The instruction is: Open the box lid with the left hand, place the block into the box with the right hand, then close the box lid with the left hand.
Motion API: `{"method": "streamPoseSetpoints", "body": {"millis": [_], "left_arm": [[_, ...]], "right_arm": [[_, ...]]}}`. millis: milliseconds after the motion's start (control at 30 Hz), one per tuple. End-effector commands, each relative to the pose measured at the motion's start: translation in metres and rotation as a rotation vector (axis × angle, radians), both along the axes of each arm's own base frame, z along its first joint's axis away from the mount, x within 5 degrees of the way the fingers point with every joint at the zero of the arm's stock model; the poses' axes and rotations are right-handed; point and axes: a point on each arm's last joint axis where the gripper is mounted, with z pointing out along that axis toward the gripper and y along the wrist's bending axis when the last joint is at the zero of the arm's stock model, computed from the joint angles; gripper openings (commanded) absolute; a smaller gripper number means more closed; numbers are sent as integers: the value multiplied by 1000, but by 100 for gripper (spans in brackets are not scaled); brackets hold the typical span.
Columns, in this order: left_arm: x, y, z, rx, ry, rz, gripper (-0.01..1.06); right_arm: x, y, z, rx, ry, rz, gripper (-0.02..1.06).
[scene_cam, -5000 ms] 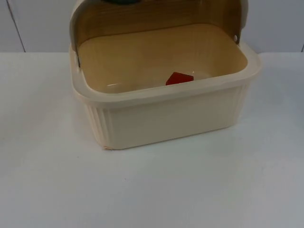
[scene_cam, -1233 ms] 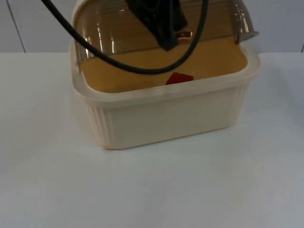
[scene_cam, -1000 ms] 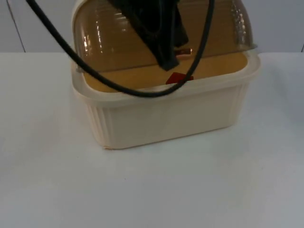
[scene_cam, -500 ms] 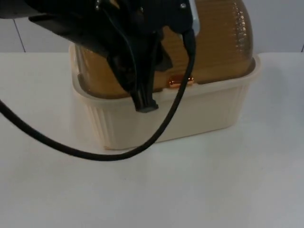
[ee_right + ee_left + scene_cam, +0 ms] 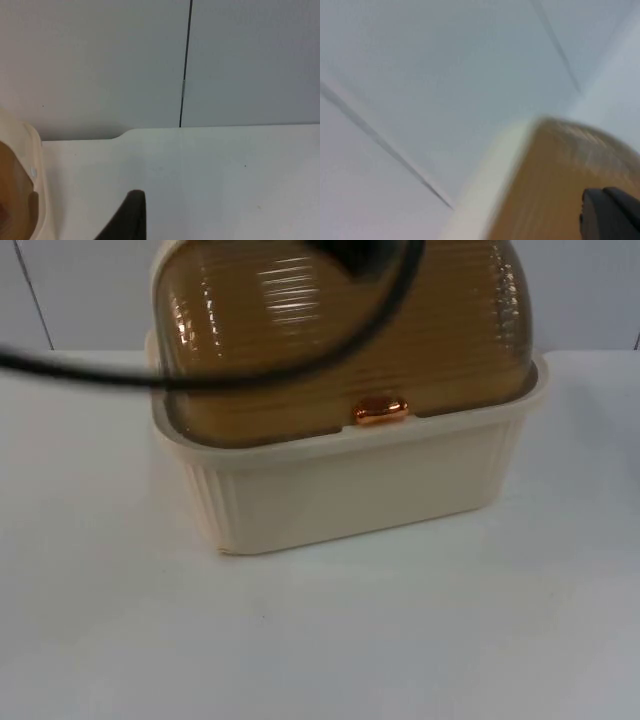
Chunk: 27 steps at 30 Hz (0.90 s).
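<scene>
The cream ribbed box (image 5: pixel 350 485) stands at the middle of the table with its amber see-through lid (image 5: pixel 340 350) down on the rim. The lid's copper handle (image 5: pixel 380 412) sits at the front edge. The red block is hidden under the lid. My left gripper (image 5: pixel 362 255) is shut and hangs above the lid's top, clear of the handle; its black fingertip (image 5: pixel 610 215) shows over the amber lid (image 5: pixel 555 190). My right gripper waits to the right of the box, open with nothing in it; its fingertip (image 5: pixel 131 215) is above bare table beside the box rim (image 5: pixel 35 175).
White table top (image 5: pixel 320 640) spreads in front of the box and to both sides. The grey partition wall (image 5: pixel 590 290) stands right behind the box. A black cable (image 5: pixel 80 370) hangs across the left of the lid.
The lid has swung down from wide open to fully closed, covering the red block. My left gripper, at the lid's front edge half a second ago, has lifted up and back.
</scene>
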Motion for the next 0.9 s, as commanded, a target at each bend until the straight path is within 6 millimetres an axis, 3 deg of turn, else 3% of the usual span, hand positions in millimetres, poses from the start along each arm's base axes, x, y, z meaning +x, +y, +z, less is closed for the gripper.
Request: {"method": "streamPoseSetpoints", "body": {"millis": [0,67,200,233,333,400,433,600,700,800,867], "left_arm": [[-4,15,23,-179,-41,116,0],[-5,20,30,-225,-64,154,0],[5,61,43,-421,-34,374,0],[5,61,43,-421,-34,374,0],[18,107,47,-485,25,489,0],[25,132,55,-520,58,519,0],[25,132,55,-520,58,519,0],[39,174,75,-529,135,483,0],[43,181,65,-578,269,457,0],[49,186,31,-424,499,473,0],[50,184,25,-350,509,539,0]], "right_arm": [[-2,-1,2,6,-6,-7,105],[-2,-1,2,12,-6,-10,105],[-2,-1,1,19,-2,-14,105],[-2,-1,1,19,-2,-14,105],[-2,-1,1,19,-2,-14,105],[-2,-1,1,19,-2,-14,105],[-2,-1,1,19,-2,-14,105],[-2,-1,2,19,-7,-14,105],[-2,-1,2,19,-7,-14,105],[-2,0,3,30,-17,-10,105],[-2,1,3,39,-17,-8,105]]}}
